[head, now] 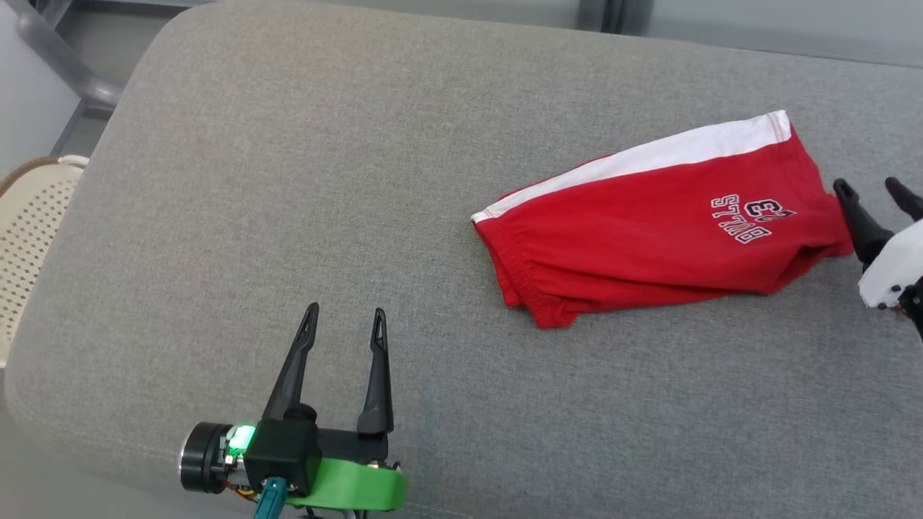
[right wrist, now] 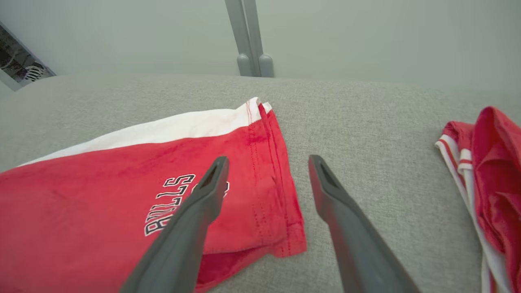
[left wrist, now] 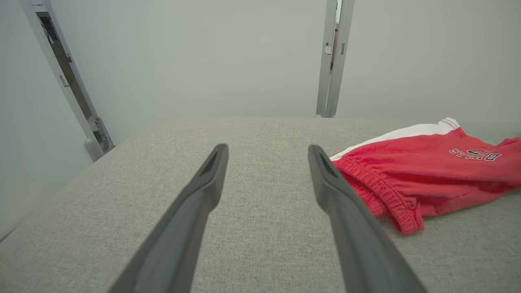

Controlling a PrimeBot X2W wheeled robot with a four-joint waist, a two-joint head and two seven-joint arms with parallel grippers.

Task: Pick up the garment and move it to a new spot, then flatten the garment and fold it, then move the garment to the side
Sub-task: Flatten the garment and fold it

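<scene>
Red cotton shorts with white stripe point(head: 649, 216) look soft, light, floppy; pinch the hem point(right wrist: 279, 183) — left tool point(head: 345, 311) and right tool point(head: 867, 186) gape empty

dark tapered fingers point(head: 293, 371) — green bracket point(head: 355, 487), white wrist shell point(head: 894, 265).

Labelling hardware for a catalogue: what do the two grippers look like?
The left gripper has two long, tapering black jaws with slotted tips on a black block, with a bright green bracket, a lit green lamp and a teal connector. The right gripper has matching dark jaws on a white housing.
</scene>
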